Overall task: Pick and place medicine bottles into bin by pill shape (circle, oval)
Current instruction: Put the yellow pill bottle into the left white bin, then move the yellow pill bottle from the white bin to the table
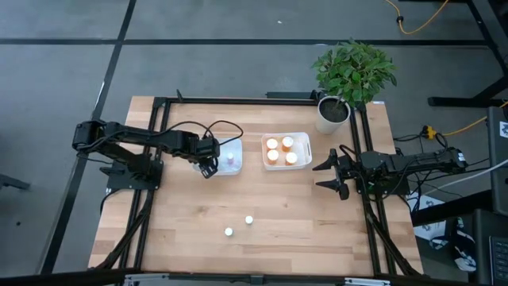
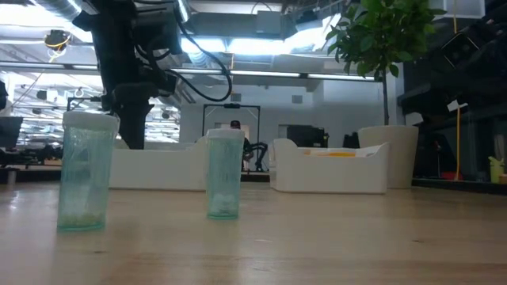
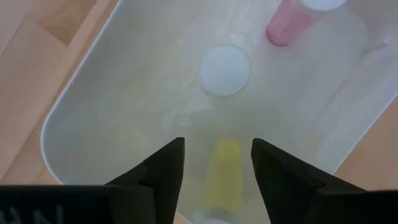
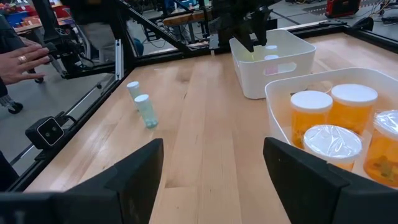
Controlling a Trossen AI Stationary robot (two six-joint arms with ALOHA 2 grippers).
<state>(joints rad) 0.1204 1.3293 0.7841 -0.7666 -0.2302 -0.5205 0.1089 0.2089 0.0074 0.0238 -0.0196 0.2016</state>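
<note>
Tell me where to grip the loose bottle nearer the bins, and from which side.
Grip the bottle across its pale body just under the white cap, coming straight down from above. It stands upright with bare wood all round, and its neighbour stands apart from it.

Matt wooden table [image 1: 278,230], glossy plastic bins [image 1: 305,147].

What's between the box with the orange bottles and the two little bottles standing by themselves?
Nothing, just bare wood. The high view shows plain table between the bin of orange bottles and the two small bottles.

Pink bottle [image 3: 287,23] cut off at frame edge
</note>
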